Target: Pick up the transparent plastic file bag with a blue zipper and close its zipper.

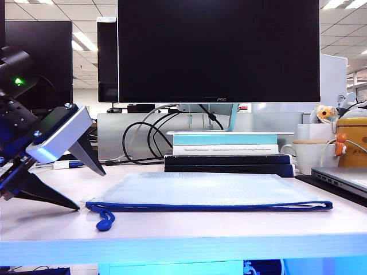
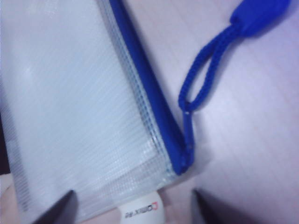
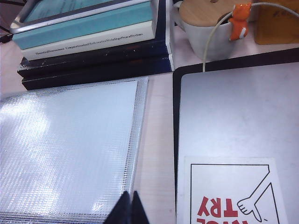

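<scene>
Translucent mesh-textured plastic file bag (image 1: 200, 190), braided cord pull (image 2: 201, 79).

Stacked books (image 1: 229, 152), monitor (image 1: 218, 50), laptop (image 3: 236, 116), perhaps mug (image 3: 208, 35)

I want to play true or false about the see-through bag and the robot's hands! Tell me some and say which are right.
1. The file bag lies flat on the table. True.
2. The right gripper is wide open. False: its fingers are shut together.
3. The left gripper is squeezing the blue cord pull. False: it is open, beside the bag's corner.
4. Stacked books sit behind the bag. True.
</scene>
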`<state>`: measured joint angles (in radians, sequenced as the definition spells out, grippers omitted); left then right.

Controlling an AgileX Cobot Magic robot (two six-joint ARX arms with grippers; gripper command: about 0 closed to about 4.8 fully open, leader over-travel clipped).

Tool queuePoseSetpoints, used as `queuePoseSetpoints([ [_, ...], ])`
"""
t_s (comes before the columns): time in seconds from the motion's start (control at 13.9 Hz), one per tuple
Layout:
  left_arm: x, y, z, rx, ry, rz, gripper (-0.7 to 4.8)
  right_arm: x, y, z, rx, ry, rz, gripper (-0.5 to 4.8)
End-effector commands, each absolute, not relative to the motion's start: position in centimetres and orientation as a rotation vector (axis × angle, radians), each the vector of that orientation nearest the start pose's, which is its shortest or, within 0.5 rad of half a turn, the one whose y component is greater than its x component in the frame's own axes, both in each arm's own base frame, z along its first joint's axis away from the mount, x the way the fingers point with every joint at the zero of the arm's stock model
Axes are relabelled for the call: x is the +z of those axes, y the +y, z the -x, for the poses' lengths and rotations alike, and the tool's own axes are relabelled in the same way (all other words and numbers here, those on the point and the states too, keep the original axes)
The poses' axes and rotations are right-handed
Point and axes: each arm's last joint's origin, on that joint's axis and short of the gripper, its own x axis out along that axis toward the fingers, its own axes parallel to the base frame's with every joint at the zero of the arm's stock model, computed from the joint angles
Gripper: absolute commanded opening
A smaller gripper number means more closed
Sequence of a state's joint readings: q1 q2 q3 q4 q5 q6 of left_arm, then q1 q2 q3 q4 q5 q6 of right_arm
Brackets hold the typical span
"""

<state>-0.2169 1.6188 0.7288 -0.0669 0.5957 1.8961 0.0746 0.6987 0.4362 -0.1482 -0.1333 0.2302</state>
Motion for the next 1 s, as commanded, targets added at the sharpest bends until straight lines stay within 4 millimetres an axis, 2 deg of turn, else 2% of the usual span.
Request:
queuePoseSetpoints([
  [0.07, 12.1, -8.0, -27.1, -1.447, 0.016, -1.446, 2.46, 23.2, 1.6, -15.8, 0.160, 0.410, -0.235, -0.01],
  [0.22, 11.3, -9.0, -26.9, -1.496, 0.011, -1.442, 2.46, 23.2, 1.6, -15.8, 0.160, 0.412, -0.235, -0.01],
  [0.29, 10.8, -9.3, -26.9, -1.512, 0.012, -1.439, 2.06, 23.2, 1.6, -15.8, 0.160, 0.412, -0.235, -0.01],
  [0.36, 10.8, -9.9, -27.0, -1.503, -0.017, -1.467, -0.06, 23.2, 1.6, -15.8, 0.157, 0.412, -0.235, -0.01],
  [0.57, 11.7, -11.0, -28.0, -1.340, -0.006, -1.512, -0.06, 23.2, 1.6, -15.9, 0.169, 0.405, -0.244, -0.01],
  [0.65, 13.5, -12.4, -28.7, -1.204, -0.056, -1.421, -0.06, 23.5, 2.0, -15.8, 0.313, 0.399, -0.269, -0.01],
  [0.72, 14.5, -13.0, -28.9, -1.165, -0.080, -1.377, -0.06, 23.6, 2.2, -15.8, 0.376, 0.397, -0.279, 0.00],
  [0.79, 16.5, -14.3, -29.0, -1.121, -0.131, -1.310, -0.06, 23.8, 2.4, -15.7, 0.471, 0.386, -0.291, 0.01],
  [0.86, 18.1, -15.4, -29.0, -1.109, -0.166, -1.261, -0.06, 23.9, 2.6, -15.7, 0.530, 0.383, -0.298, 0.55],
  [0.93, 19.0, -16.0, -28.9, -1.104, -0.182, -1.236, -0.06, 24.0, 2.7, -15.6, 0.577, 0.383, -0.303, 1.19],
  [1.0, 20.4, -17.1, -28.7, -1.113, -0.214, -1.185, -0.06, 24.2, 3.0, -15.5, 0.689, 0.375, -0.313, 1.59],
])
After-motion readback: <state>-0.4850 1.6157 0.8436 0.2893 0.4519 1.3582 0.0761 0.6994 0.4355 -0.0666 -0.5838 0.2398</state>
